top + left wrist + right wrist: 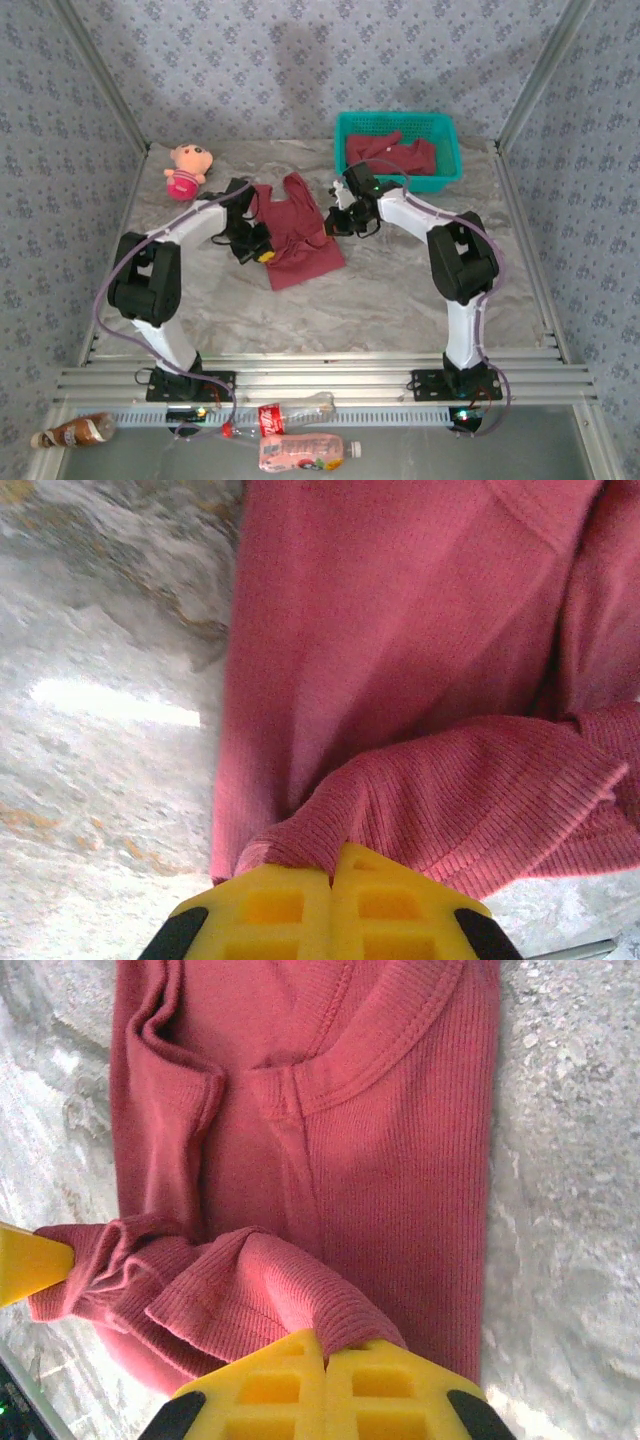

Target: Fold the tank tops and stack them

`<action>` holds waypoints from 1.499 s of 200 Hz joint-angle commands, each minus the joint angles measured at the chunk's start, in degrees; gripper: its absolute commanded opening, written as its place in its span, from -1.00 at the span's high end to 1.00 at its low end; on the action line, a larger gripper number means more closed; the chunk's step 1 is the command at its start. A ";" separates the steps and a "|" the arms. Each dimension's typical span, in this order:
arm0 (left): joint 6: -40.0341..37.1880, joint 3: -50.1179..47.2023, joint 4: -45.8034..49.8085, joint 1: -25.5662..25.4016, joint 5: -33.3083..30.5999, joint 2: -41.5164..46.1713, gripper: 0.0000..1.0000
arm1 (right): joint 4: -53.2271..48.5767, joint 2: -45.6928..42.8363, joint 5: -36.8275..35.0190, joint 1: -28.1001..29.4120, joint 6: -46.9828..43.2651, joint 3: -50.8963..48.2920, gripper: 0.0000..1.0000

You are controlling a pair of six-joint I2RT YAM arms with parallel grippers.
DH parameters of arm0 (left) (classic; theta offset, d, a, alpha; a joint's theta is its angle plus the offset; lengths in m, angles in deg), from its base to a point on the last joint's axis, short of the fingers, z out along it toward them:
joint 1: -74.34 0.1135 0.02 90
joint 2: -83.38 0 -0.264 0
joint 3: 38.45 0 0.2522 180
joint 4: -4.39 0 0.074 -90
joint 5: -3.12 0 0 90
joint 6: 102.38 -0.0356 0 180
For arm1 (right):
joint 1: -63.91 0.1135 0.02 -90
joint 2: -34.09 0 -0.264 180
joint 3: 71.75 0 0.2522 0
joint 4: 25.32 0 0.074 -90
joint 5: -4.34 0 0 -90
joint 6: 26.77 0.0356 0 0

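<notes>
Left gripper (333,880) and right gripper (325,1360) are each pinched shut on a raised fold of the maroon tank top (300,240) lying mid-table, one at its left side, one at its right; more lie in the teal basket (396,119) behind. I'd move both pinches level and together, laying the cloth flat before letting go. Both arms reach inward, elbows bent, wrists tipped down over the cloth.

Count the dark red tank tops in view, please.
2 distinguishable: one dark red ribbed cloth tank top lies on the marbled table, pinched by the left claw and right claw; a second crumpled tank top lies in the teal plastic mesh basket, possibly hiding more.
</notes>
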 commanded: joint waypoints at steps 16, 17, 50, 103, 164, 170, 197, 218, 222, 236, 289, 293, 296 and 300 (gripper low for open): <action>-4.18 3.76 1.19 2.09 1.30 -3.52 0.95 | 1.77 4.90 1.63 -1.18 2.34 4.96 0.91; -4.21 3.86 1.20 2.10 1.31 -3.57 0.94 | 1.81 5.01 1.58 -1.21 2.35 5.05 0.90; -4.97 4.84 0.95 3.08 0.45 -5.96 0.62 | 3.06 7.80 1.54 -2.17 4.15 6.77 0.71; -7.41 13.48 5.77 3.83 -7.05 -5.97 0.03 | 9.21 7.67 2.04 -3.93 8.22 7.94 0.38; -7.03 5.32 10.49 -6.20 -9.21 6.42 -0.08 | 0.50 -7.77 0.28 -1.34 -15.01 -6.15 0.23; -6.75 3.99 9.93 -8.06 -8.81 6.61 -0.07 | 0.64 -9.10 0.45 -0.62 -17.19 -8.31 0.23; -5.25 -2.01 5.75 -12.17 -7.62 4.37 -0.01 | 5.53 -10.54 -0.48 2.33 -20.96 -14.35 0.26; -6.92 -2.12 2.45 -11.30 -8.43 1.14 0.04 | 8.47 -7.53 -0.75 3.57 -19.65 -13.55 0.28; -7.52 -1.26 2.48 -11.03 -8.61 0.06 0.04 | 8.60 -6.75 -1.01 3.81 -19.46 -12.88 0.28; -9.67 2.21 3.12 -9.87 -9.57 -2.62 0.07 | 8.70 -3.88 -0.78 4.41 -19.15 -9.99 0.28; -16.14 11.44 6.58 -5.19 -9.31 -8.67 0.09 | 9.11 2.98 -2.58 4.11 -17.80 -1.98 0.29; -16.70 12.11 6.97 -4.79 -9.34 -9.19 0.09 | 8.95 3.49 -2.62 4.01 -17.79 -1.51 0.29; -17.09 12.74 7.39 -4.52 -9.32 -9.57 0.09 | 8.82 3.88 -2.46 3.90 -17.72 -0.98 0.29; -17.63 13.76 7.97 -4.26 -9.24 -10.13 0.09 | 8.71 4.42 -2.33 3.87 -17.53 -0.39 0.29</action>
